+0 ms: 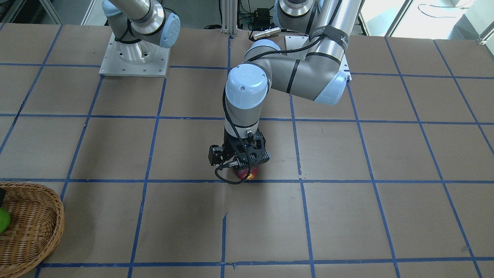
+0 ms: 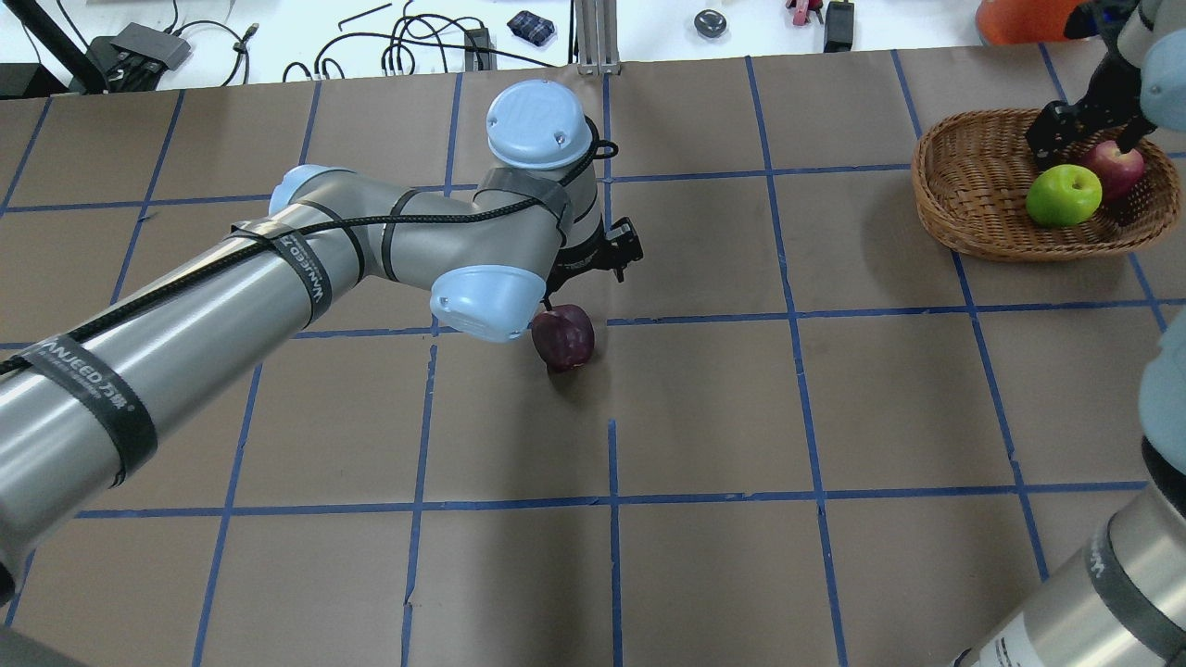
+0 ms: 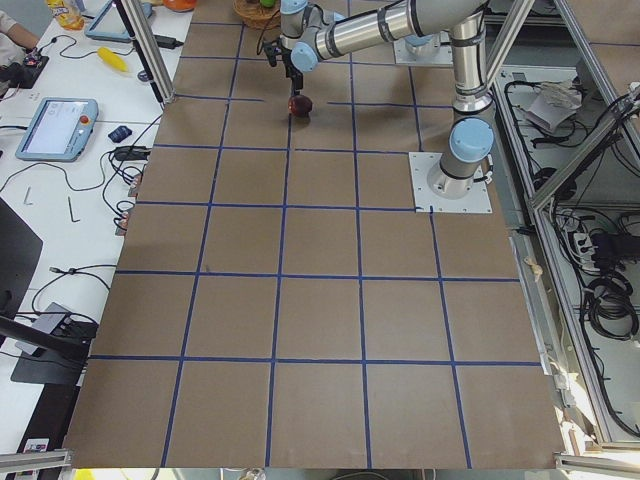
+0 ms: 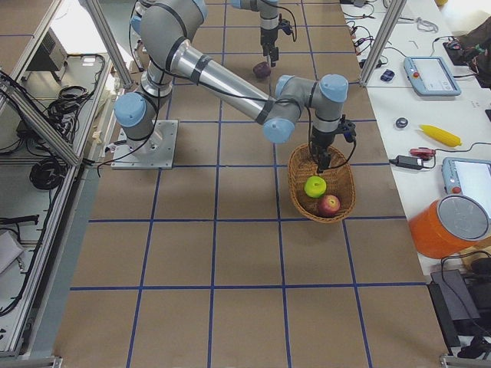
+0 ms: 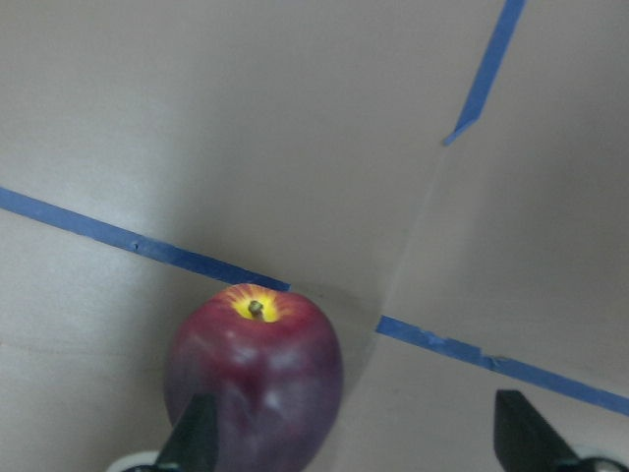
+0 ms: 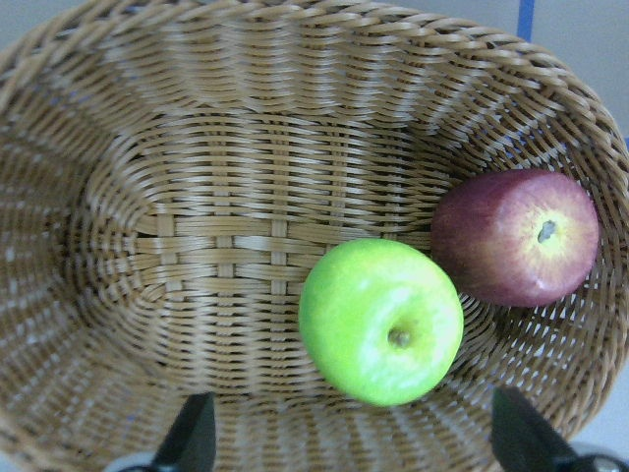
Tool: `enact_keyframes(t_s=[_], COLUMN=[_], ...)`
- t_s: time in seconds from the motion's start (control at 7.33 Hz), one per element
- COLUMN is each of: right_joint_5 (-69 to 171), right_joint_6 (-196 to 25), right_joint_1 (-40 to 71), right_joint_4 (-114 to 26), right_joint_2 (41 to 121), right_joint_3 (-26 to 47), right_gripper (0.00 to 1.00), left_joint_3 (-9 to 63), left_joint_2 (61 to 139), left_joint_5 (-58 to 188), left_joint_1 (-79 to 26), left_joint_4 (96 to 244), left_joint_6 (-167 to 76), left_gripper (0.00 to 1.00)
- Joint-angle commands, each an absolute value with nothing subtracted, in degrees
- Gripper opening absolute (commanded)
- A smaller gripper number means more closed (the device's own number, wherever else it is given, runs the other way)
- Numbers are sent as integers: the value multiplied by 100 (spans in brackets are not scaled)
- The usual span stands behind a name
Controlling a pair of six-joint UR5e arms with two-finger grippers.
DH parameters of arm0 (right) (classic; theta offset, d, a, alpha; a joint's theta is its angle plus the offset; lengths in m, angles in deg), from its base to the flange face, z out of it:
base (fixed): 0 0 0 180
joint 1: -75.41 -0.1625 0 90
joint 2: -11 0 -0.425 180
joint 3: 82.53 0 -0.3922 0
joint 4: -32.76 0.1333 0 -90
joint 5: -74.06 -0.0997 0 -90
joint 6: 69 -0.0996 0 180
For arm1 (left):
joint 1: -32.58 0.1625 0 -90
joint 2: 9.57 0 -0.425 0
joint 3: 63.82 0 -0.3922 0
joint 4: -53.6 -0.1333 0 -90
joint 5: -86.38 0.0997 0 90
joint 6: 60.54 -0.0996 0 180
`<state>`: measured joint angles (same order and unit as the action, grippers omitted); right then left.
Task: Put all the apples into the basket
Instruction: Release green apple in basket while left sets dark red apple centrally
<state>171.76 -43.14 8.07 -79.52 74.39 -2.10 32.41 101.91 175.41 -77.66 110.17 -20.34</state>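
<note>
The dark maroon apple [image 2: 563, 337] lies on the brown table near the middle, also in the left wrist view [image 5: 254, 379]. My left gripper [image 1: 243, 170] hangs low over it, open; in the wrist view [image 5: 359, 442] the apple sits by the left finger [image 5: 200, 433], far from the right one. The wicker basket [image 2: 936, 199] stands at the far right and holds the green apple [image 2: 1063, 195] and the red apple [image 2: 1116, 167]. My right gripper [image 2: 1093, 144] hovers open and empty above them [image 6: 359, 442].
Blue tape lines grid the table. Cables and small tools lie on the white bench beyond the far edge, with an orange container [image 2: 1019, 18] behind the basket. The left arm's wrist [image 2: 486, 301] overhangs the maroon apple.
</note>
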Motion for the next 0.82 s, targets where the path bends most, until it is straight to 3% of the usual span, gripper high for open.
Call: enact_keyframes(t_s=[0.0,0.41,0.68], right_joint_5=[16962,16652,16417], right_joint_6=[-5785,-6862,-7085], right_joint_1=[-170,-1979,-2844], right_joint_4=[-6869,-6664,-6725], right_joint_2=[8015,8115,7896], right_joint_3=[-211,-176,-167], right_gripper=[100,100,100], left_joint_3=[3111,2523,2547], left_joint_2=[9427,8363,8027], left_joint_5=[17506,17594,17858], left_joint_1=[-7668,-7142,-6764], left_joint_4=[11980,13801,14253], left_joint_6=[-2787,-4045,-4784], left_gripper=[100,100,100])
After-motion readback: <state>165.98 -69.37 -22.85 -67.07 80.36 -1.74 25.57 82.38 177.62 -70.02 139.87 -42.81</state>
